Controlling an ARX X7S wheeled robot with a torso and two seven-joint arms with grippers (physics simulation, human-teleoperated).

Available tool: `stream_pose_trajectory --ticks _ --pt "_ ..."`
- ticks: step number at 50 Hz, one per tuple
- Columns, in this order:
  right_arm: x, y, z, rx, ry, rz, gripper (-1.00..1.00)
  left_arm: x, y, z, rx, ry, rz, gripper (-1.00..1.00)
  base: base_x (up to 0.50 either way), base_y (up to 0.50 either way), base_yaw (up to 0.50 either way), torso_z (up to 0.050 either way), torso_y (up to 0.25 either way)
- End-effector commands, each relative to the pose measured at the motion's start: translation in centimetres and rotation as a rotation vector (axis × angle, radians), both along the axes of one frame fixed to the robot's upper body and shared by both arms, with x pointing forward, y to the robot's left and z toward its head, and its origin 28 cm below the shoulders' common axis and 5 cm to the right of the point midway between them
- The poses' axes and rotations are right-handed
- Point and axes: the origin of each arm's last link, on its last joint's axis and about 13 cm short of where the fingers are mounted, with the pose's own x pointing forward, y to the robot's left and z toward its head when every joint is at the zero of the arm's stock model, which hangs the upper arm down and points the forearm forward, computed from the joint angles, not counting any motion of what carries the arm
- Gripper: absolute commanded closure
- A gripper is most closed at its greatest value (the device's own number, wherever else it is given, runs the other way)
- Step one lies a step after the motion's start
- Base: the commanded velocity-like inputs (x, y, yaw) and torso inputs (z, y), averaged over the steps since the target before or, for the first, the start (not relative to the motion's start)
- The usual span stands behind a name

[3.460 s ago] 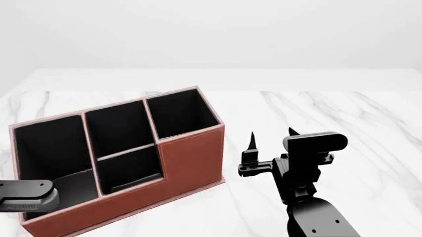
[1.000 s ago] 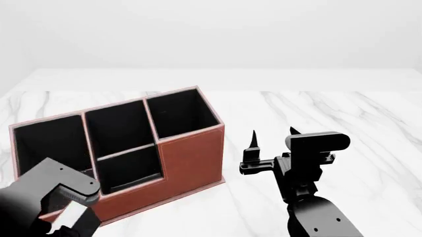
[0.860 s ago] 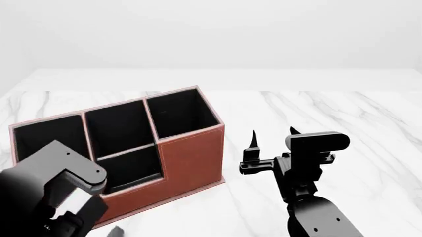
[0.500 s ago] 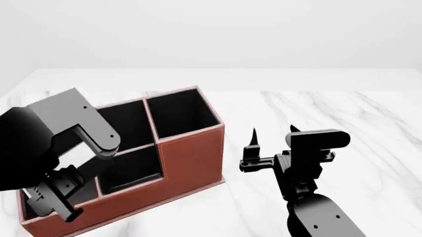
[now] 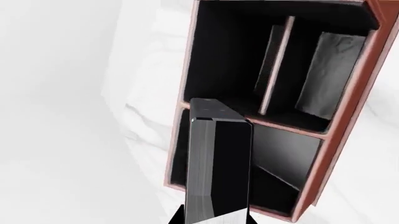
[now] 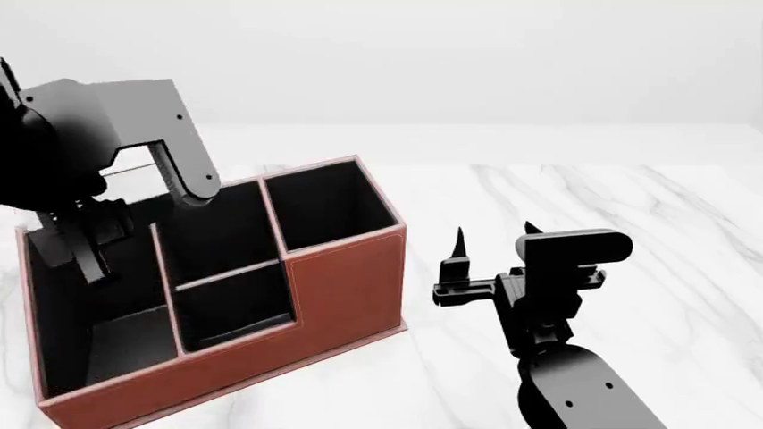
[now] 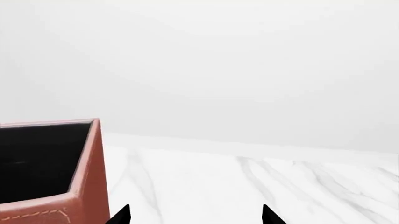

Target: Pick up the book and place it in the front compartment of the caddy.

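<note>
Roughly halfway: my left gripper grips the book, carried above the caddy. Front compartment holds nothing yet; lowering and release remain. Right gripper idles beside the caddy, jaws apart.

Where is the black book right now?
In the left wrist view, the book is held in the left gripper, hanging above the caddy.

White marble-look tabletop w/ grey veins; one reddish-brown leather-look rectangular caddy, black lining, pink rim, four pockets, stands directly on it, toward the table's left side.
</note>
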Motion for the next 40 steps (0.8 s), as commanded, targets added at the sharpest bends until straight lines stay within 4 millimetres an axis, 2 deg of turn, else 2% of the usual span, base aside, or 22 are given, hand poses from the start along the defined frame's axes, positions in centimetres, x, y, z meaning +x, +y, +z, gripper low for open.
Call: stream_pose_trajectory --ticks 1,11,21,40 --pt "0.1 0.0 0.0 -0.001 -0.002 -0.004 -1.0 0.9 -0.5 4.3 0.189 -0.119 -0.004 1.0 0.0 0.0 0.0 0.0 0.0" --pt "0.3 0.0 0.1 0.001 -0.003 -0.009 -1.0 3.4 -1.6 4.8 0.185 -0.129 -0.073 1.0 0.0 0.0 0.0 0.0 0.001" --pt "0.3 0.0 0.3 -0.002 -0.007 -0.011 -1.0 4.7 -2.1 4.9 0.151 -0.144 -0.101 1.0 0.0 0.0 0.0 0.0 0.002" --pt "0.4 -0.2 0.1 0.0 -0.003 -0.02 -1.0 7.2 -2.5 3.5 0.093 -0.15 -0.151 1.0 0.0 0.0 0.0 0.001 0.001"
